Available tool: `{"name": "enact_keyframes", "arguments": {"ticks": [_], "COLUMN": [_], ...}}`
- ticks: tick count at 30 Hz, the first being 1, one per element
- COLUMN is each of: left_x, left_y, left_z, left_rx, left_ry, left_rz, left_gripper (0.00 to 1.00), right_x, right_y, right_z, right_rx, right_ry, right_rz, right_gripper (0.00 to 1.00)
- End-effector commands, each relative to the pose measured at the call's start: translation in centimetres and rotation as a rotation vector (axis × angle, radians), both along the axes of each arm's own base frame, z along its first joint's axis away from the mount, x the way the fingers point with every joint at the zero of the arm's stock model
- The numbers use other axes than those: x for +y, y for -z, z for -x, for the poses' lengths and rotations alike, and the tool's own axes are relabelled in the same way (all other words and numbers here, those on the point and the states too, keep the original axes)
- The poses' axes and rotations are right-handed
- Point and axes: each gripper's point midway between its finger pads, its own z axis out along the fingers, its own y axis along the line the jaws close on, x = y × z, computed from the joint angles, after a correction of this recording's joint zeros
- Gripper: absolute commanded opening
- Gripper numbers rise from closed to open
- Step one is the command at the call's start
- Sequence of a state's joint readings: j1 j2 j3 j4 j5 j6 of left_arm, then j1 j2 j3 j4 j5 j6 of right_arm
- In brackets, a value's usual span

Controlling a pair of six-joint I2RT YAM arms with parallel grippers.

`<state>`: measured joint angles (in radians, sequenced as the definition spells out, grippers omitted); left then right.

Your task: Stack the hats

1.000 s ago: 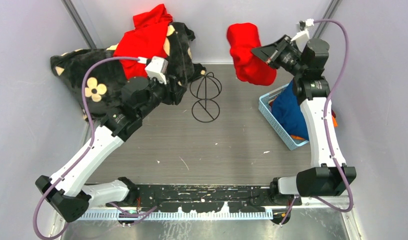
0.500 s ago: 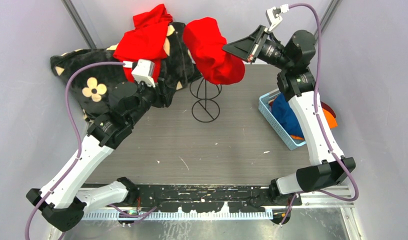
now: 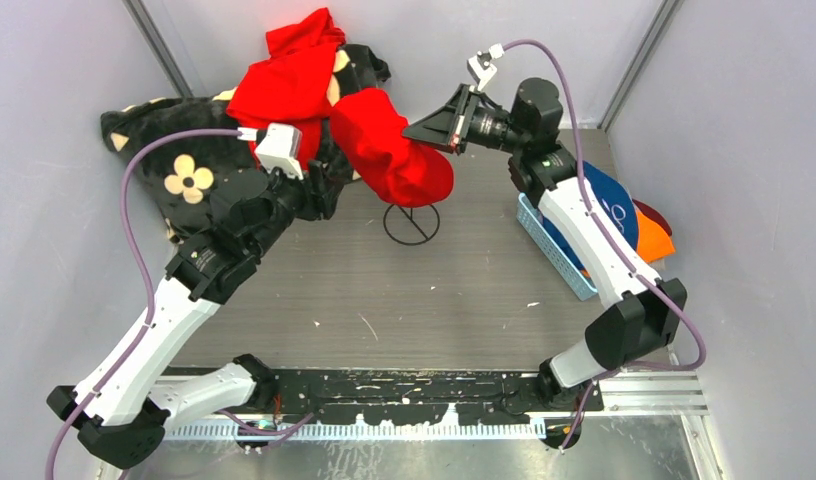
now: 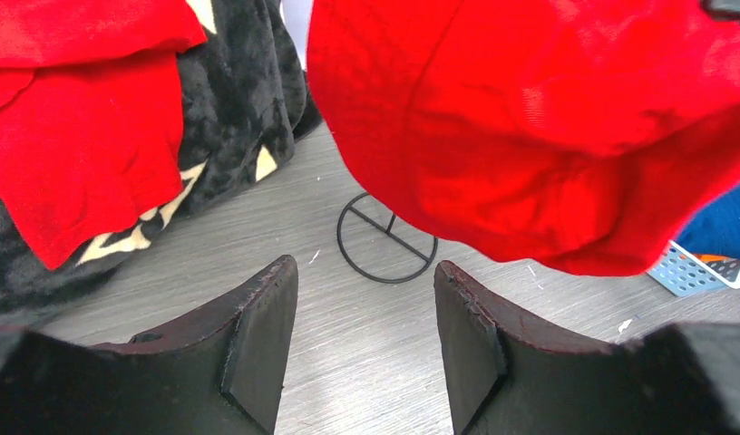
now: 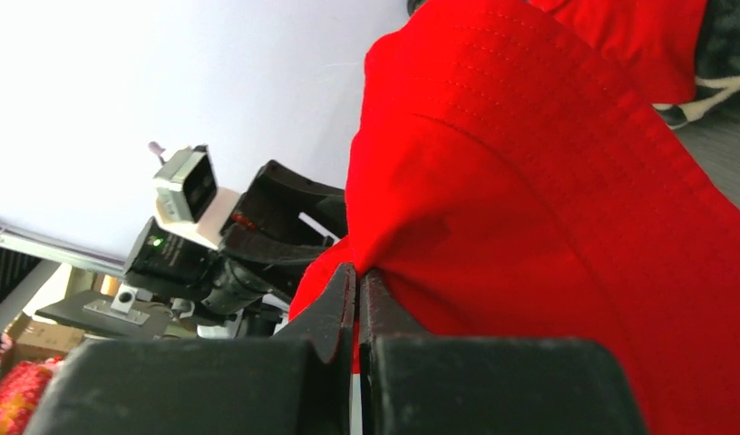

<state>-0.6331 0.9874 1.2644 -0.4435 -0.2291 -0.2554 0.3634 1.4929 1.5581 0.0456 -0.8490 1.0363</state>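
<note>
The right gripper pinched the red hat by its brim, above the wire stand at far centre. Soft and light, it drooped, so the brim looked the surest hold. The left gripper stood spread and empty just beside it.

The left arm slants from the lower left of the frame up toward the middle, and the left gripper has its jaws wide apart around nothing. The right arm reaches from lower right to top centre, with the right gripper pinched tight on the red hat.
</note>
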Motion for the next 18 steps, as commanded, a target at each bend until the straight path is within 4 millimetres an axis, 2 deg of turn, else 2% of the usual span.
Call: {"name": "enact_keyframes", "arguments": {"ticks": [1,7,18], "left_x": [0.6,0.3,0.3], "left_y": [-2.3,-1.8,-1.7], "left_z": [0.4,-0.1,-0.7], "left_rx": [-0.043,-0.025,-0.019], "left_ry": [-0.02,-0.021,-0.036], "left_rz": [0.038,0.023,0.004], "left_gripper": [0.58,0.58,0.58], "right_x": [0.4,0.9,1.2], "right_y": [-0.7,0.5,1.1], "right_z": [-0.7,-2.3,-4.8], "right_rx": [-0.048,-0.029,-0.021], "right_ry": [0.014,0.019,0.035], "right_rz": [-0.034,-0.022,-0.027], "right_gripper": [0.01,0.01,0.01]}}
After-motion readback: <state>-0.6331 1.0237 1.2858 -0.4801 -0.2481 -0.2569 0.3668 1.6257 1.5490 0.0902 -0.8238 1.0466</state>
